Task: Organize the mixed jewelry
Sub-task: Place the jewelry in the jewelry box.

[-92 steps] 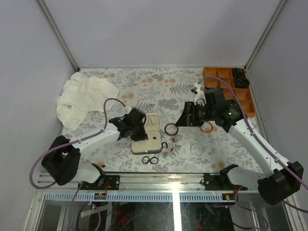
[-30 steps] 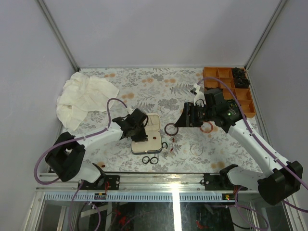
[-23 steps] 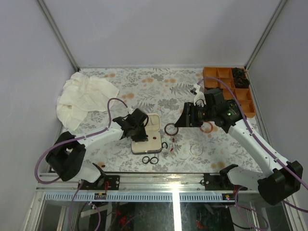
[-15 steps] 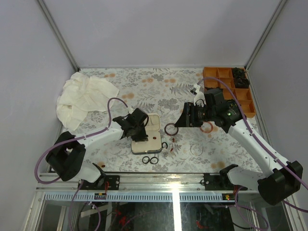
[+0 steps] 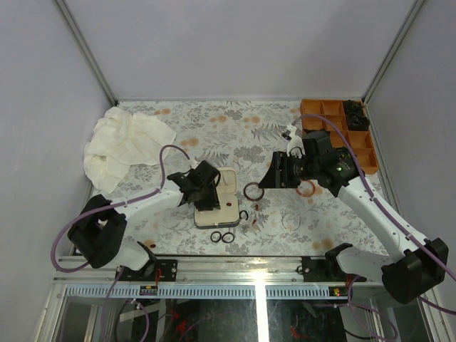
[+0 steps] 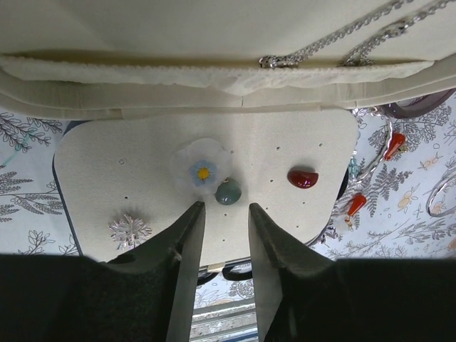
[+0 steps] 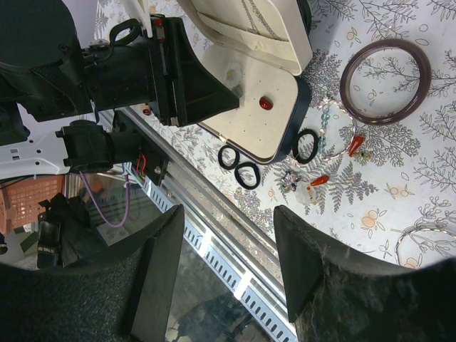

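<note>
The open navy case lies at centre, and its cream pad carries a blue flower stud, a green bead, a red half-moon and a silver snowflake. My left gripper hangs over the pad, open, with the green bead just past its tips and nothing between them. My right gripper hovers open and empty above the table. Loose on the table are a dark bangle, a reddish bangle, two black rings, another black ring, red drops and a silver hoop.
An orange divided tray with black rosettes stands at the back right. A crumpled white cloth lies at the back left. A silver chain hangs in the case lid. The metal rail runs along the near edge.
The left gripper's fingers have parted a little over the case pad. Both arms otherwise stay where they were.
</note>
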`<action>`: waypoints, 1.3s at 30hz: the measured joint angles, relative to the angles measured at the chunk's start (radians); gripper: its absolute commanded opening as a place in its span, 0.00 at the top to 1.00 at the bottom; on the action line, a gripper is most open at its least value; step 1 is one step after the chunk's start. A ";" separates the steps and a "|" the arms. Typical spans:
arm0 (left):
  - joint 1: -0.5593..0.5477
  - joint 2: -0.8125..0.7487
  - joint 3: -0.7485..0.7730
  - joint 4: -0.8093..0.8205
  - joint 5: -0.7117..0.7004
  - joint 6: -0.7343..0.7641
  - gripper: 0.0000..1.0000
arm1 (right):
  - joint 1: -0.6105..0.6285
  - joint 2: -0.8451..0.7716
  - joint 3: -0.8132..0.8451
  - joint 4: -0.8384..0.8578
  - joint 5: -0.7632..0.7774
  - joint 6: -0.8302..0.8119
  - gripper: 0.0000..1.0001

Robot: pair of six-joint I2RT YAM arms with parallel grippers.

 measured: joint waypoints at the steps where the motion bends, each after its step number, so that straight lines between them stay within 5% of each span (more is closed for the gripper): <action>1: -0.001 0.000 0.000 0.000 0.000 0.000 0.67 | 0.000 0.000 0.000 0.000 0.000 0.000 0.39; 12: -0.018 -0.068 0.043 -0.031 0.000 -0.003 0.59 | 0.000 0.004 0.002 -0.004 0.002 -0.001 0.39; 27: -0.036 -0.397 0.089 -0.158 -0.031 -0.065 0.56 | 0.000 -0.001 0.055 -0.042 0.074 0.010 0.39; 39: -0.198 -0.757 -0.221 -0.159 -0.050 -0.294 0.72 | 0.000 0.016 0.126 -0.050 0.098 0.045 0.35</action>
